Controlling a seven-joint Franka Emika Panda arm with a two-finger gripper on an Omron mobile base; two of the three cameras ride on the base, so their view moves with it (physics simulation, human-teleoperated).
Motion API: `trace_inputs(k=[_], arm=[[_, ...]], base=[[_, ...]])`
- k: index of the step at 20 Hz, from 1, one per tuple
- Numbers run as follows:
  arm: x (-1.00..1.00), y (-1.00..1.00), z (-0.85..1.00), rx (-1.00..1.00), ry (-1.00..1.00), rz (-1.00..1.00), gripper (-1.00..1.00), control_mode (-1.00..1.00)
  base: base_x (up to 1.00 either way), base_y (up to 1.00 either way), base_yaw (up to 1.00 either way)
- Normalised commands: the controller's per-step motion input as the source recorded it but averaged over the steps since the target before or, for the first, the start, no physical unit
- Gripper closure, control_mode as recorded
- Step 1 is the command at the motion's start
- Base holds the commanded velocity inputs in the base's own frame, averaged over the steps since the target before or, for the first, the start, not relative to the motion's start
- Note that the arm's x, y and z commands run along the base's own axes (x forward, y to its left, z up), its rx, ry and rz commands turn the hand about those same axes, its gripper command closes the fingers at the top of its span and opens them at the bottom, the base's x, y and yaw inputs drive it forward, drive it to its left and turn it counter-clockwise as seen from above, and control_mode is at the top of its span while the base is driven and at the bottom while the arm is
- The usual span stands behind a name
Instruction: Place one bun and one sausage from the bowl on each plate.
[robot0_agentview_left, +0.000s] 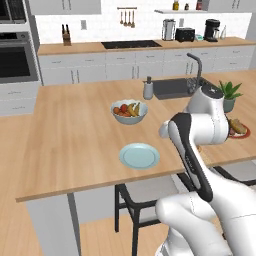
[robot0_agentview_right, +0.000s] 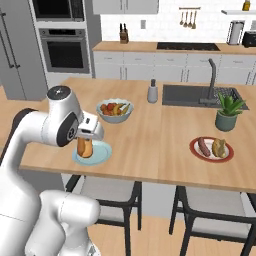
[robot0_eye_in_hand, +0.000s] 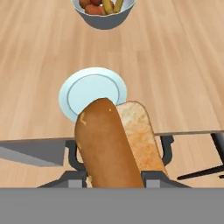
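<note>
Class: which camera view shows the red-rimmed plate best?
The right base view: the red-rimmed plate lies in full sight, with a sausage and bun on it. In the left base view the arm hides its left part.

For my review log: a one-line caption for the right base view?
Gripper carries a bun above the light blue plate; red-rimmed plate already filled.

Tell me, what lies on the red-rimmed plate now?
On the red-rimmed plate, a sausage and a bun lie side by side. The plate's surface can be seen around them.
</note>
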Motion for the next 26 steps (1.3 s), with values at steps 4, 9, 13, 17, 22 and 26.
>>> trace_inputs(k=[4,9,13,17,22,26], arm=[[0.65,0.34,-0.18,0.00,0.00,0.00,1.00,-1.00],[0.74,0.28,-0.41,0.00,0.01,0.00,1.00,-1.00],[0.68,0.03,-0.75,0.00,0.06,0.00,1.00,-1.00],[0.59,0.04,-0.76,0.00,0.06,0.00,1.00,-1.00],[0.59,0.09,-0.66,0.00,0.07,0.00,1.00,-1.00],[0.48,0.08,-0.49,0.00,0.02,0.00,1.00,-1.00]], base=[[0.00,0.00,0.00],[0.00,0.00,0.00],[0.00,0.00,0.00],[0.00,0.00,0.00],[0.00,0.00,0.00],[0.00,0.00,0.00]])
